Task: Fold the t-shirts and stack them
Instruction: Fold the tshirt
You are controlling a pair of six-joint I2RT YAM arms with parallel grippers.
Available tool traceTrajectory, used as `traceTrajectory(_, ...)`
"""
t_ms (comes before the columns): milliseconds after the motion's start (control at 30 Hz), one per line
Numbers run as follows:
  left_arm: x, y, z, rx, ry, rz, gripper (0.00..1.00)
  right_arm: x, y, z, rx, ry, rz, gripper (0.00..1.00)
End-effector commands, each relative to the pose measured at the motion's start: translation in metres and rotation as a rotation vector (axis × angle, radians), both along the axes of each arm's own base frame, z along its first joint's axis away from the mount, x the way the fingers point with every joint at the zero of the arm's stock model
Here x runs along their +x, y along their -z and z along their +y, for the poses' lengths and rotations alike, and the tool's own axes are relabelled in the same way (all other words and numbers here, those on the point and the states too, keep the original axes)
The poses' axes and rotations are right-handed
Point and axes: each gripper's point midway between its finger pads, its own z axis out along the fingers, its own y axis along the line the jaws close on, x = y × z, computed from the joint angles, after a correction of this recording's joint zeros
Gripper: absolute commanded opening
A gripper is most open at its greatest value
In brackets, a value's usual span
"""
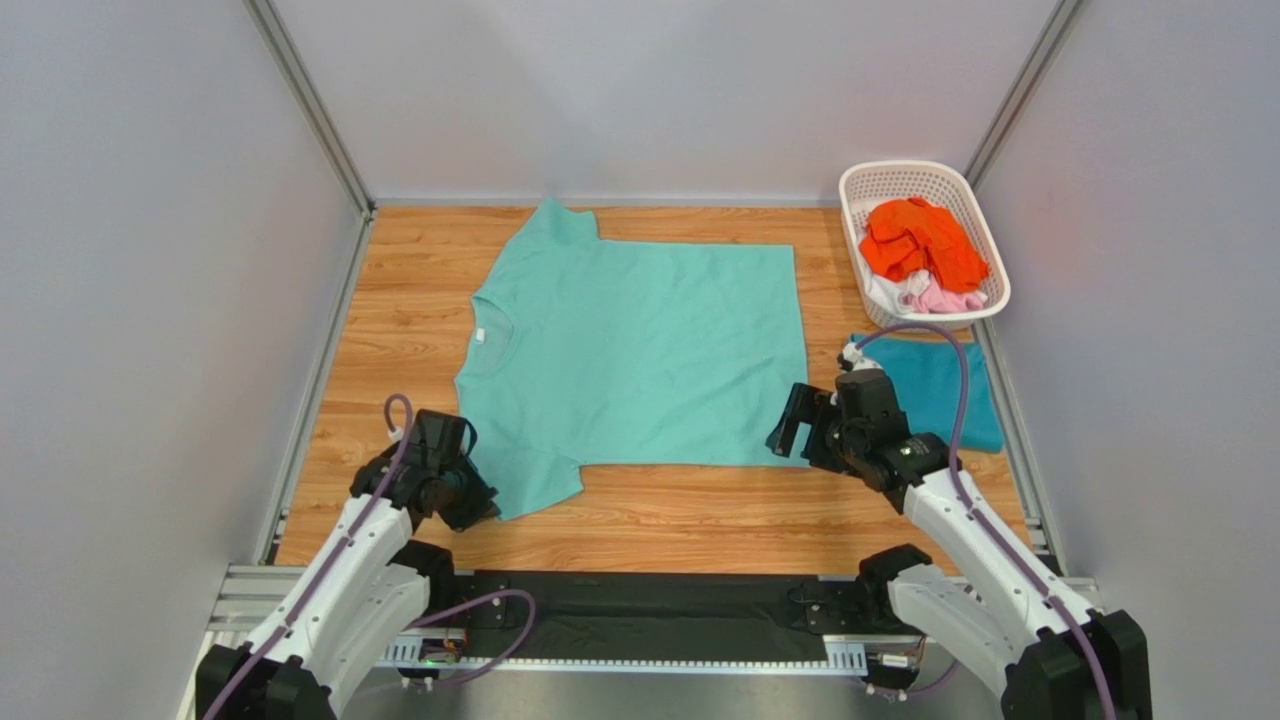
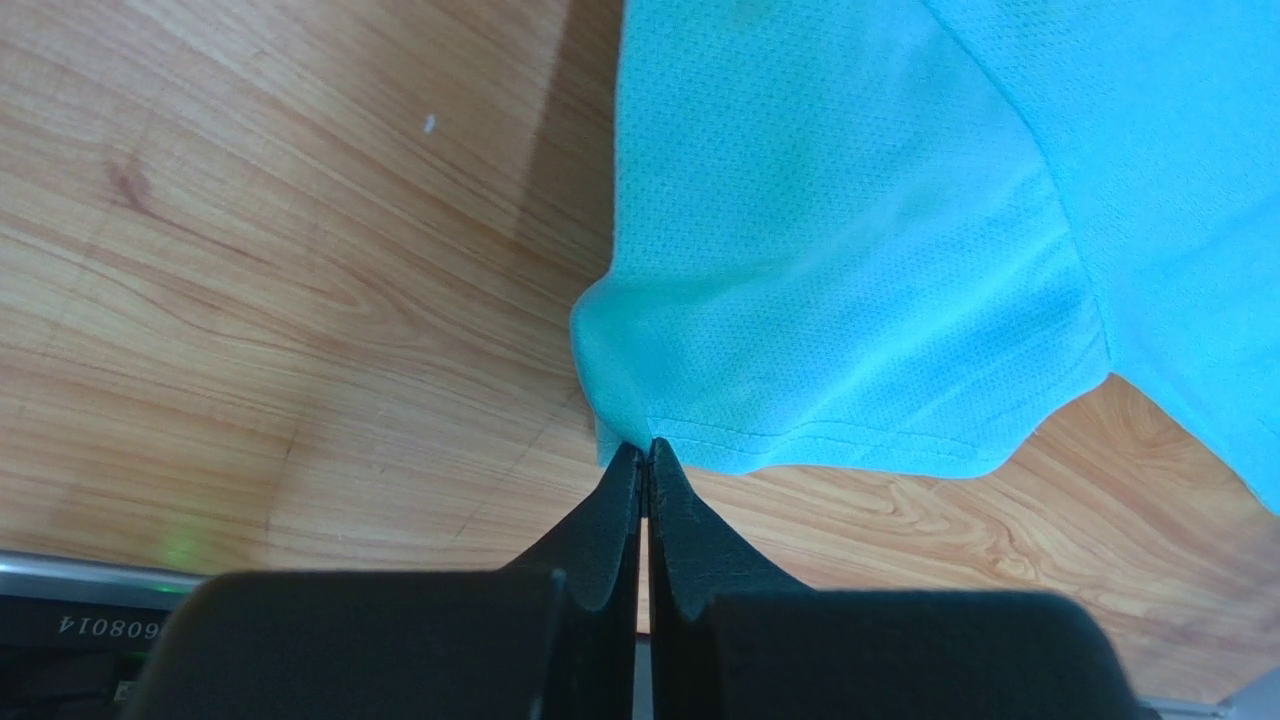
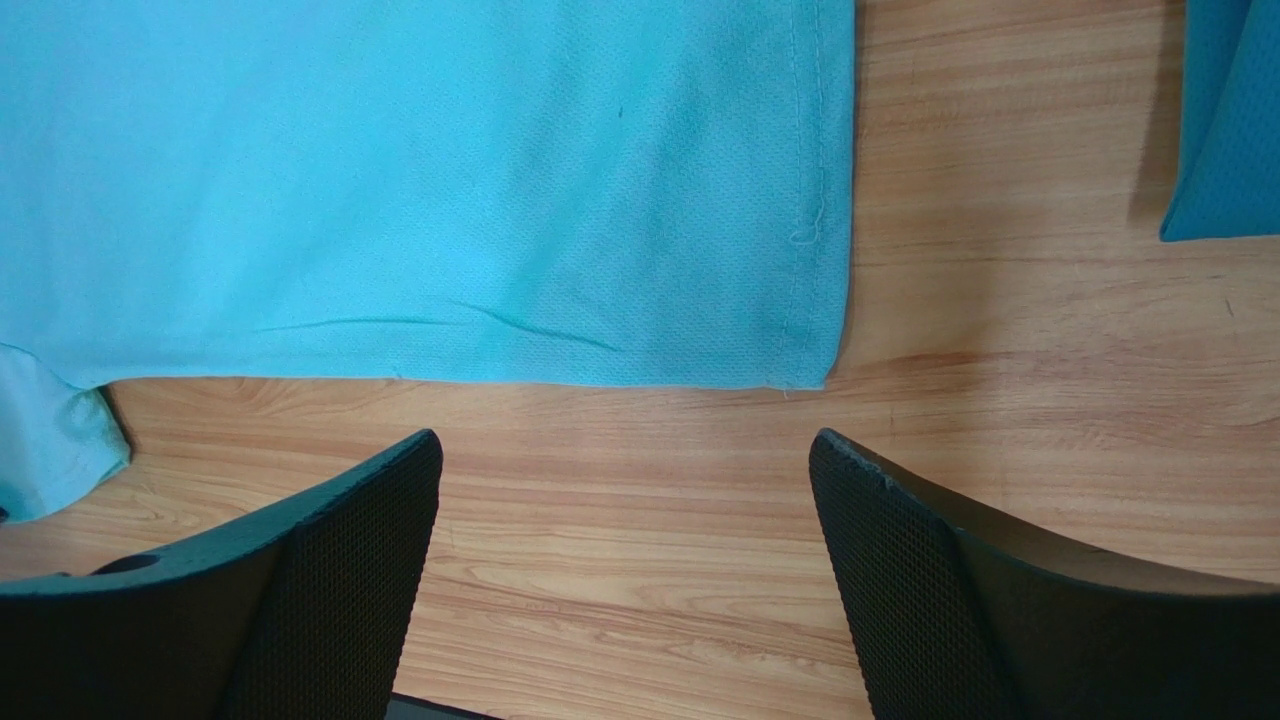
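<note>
A: Pinching only the near left sleeve hem of the mint shirt (image 1: pixel 639 353), the left gripper (image 2: pixel 646 450) may slip.
B: Right gripper (image 3: pixel 624 440) hangs spread by the near right corner, holding nothing. Shirt lies flat mid-table (image 1: pixel 406 293), so the fold may skew.

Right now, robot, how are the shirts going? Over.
Left gripper shut on mint green t-shirt sleeve. Right gripper open, near its hem corner. Nothing in the way.

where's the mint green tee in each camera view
Top external: the mint green t-shirt lies spread flat in the middle of the table.
Left wrist: it fills the upper right.
Right wrist: it fills the top left.
Shared landmark: its near sleeve, large in the left wrist view and a sliver at the right wrist view's left edge.
</note>
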Motion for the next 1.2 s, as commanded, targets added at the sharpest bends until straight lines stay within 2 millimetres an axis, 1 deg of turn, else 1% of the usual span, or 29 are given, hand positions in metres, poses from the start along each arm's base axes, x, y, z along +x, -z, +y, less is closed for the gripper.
traceTrajectory(0, 0.016, -0.012, -0.007, -0.024, 0.048, -0.083, 0.0, 0.0, 0.007, -0.001, -0.019, -0.002, 0.03, 0.9)
traceTrajectory(100, 0.02, -0.014, -0.01, -0.033, 0.064, -0.099, 0.0, -0.001, 0.017, -0.013, -0.078, 0.045, 0.062, 0.82)
traceTrajectory(133, 0.02, -0.014, -0.01, -0.036, 0.067, -0.101, 0.0, -0.002, 0.022, -0.015, -0.089, 0.056, 0.078, 0.79)
traceTrajectory(200, 0.021, -0.015, -0.011, -0.038, 0.073, -0.106, 0.0, -0.003, 0.027, -0.016, -0.094, 0.065, 0.097, 0.76)
traceTrajectory(233, 0.022, -0.015, -0.01, -0.034, 0.065, -0.11, 0.0, -0.004, 0.032, -0.018, -0.106, 0.074, 0.11, 0.71)
traceTrajectory(300, 0.023, -0.014, -0.008, -0.028, 0.049, -0.11, 0.0, -0.003, 0.036, -0.02, -0.118, 0.081, 0.119, 0.68)
traceTrajectory(333, 0.024, -0.014, -0.007, -0.021, 0.047, -0.116, 0.0, -0.004, 0.04, -0.022, -0.132, 0.092, 0.132, 0.62)
traceTrajectory(367, 0.024, -0.013, -0.007, -0.022, 0.049, -0.118, 0.0, -0.002, 0.041, -0.023, -0.136, 0.097, 0.132, 0.59)
traceTrajectory(500, 0.026, -0.014, -0.008, -0.024, 0.047, -0.131, 0.0, 0.001, 0.049, -0.023, -0.143, 0.109, 0.148, 0.56)
traceTrajectory(600, 0.027, -0.014, -0.008, -0.023, 0.05, -0.135, 0.0, 0.004, 0.053, -0.021, -0.14, 0.105, 0.158, 0.47)
traceTrajectory(633, 0.028, -0.015, -0.008, -0.026, 0.054, -0.138, 0.0, 0.003, 0.055, -0.02, -0.139, 0.102, 0.165, 0.39)
traceTrajectory(700, 0.028, -0.015, -0.008, -0.026, 0.054, -0.138, 0.0, 0.004, 0.058, -0.019, -0.139, 0.097, 0.175, 0.33)
traceTrajectory(900, 0.026, -0.016, -0.004, -0.004, 0.048, -0.119, 0.0, 0.004, 0.066, -0.018, -0.143, 0.098, 0.192, 0.32)
traceTrajectory(1067, 0.028, -0.02, -0.003, 0.007, 0.04, -0.122, 0.0, 0.005, 0.067, -0.022, -0.161, 0.115, 0.195, 0.32)
traceTrajectory(1167, 0.027, -0.02, -0.001, 0.015, 0.034, -0.119, 0.0, 0.004, 0.07, -0.028, -0.189, 0.143, 0.211, 0.32)
